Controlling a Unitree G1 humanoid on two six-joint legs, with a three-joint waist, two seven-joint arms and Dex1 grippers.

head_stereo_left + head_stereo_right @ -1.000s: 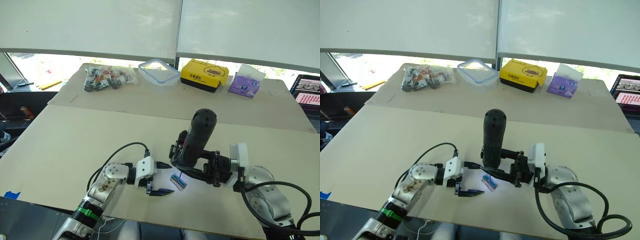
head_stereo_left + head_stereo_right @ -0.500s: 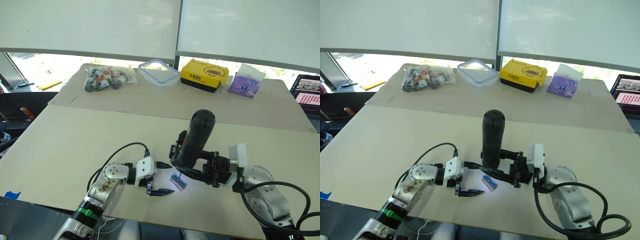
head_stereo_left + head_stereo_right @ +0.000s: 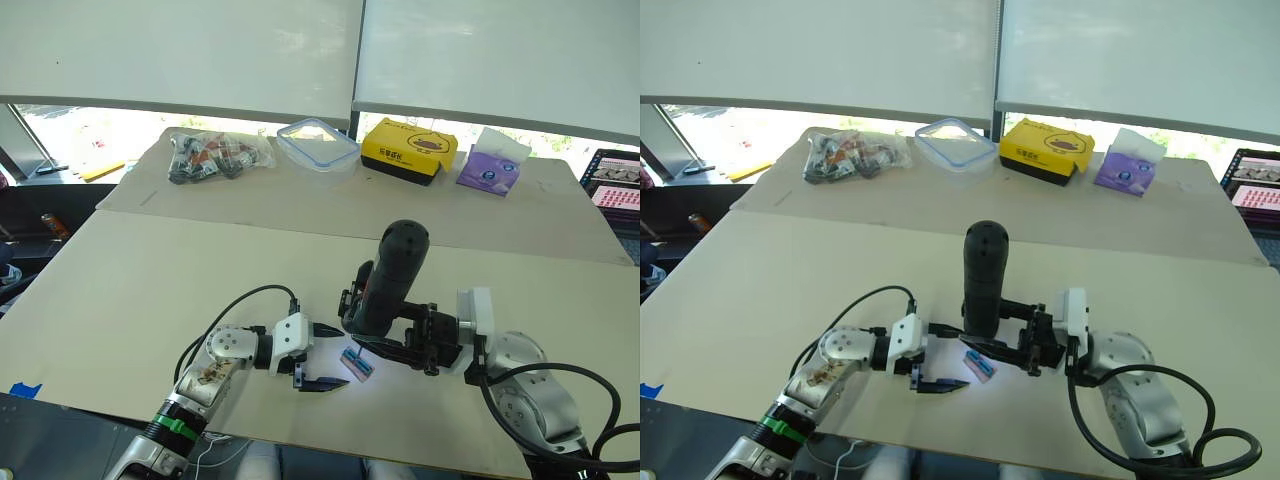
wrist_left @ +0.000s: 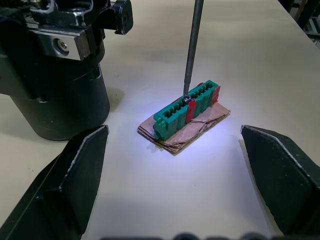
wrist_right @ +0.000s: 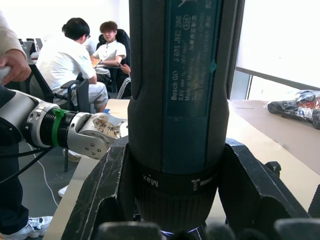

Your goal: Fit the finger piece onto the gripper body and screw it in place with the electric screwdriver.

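My right gripper [image 3: 388,336] is shut on the electric screwdriver [image 3: 396,268], a dark cylinder held nearly upright. Its thin metal bit [image 4: 193,45] touches the top of a small green-and-brown block [image 4: 187,107] on the table. My left gripper [image 3: 336,356] stands open, one finger on each side of that block and not touching it. The gripper body [image 4: 55,75], black with a round base, stands just behind the block and is partly hidden by the screwdriver in the eye views. The finger piece is out of view.
At the back of the table lie a bag of parts [image 3: 212,155], a clear plastic container [image 3: 318,143], a yellow box [image 3: 408,148] and a purple tissue pack [image 3: 490,168]. People [image 5: 75,60] sit beyond the table. The front edge is close to both grippers.
The screwdriver's top has sunk slightly and leaned a little to the left. The left gripper and the block have not moved.
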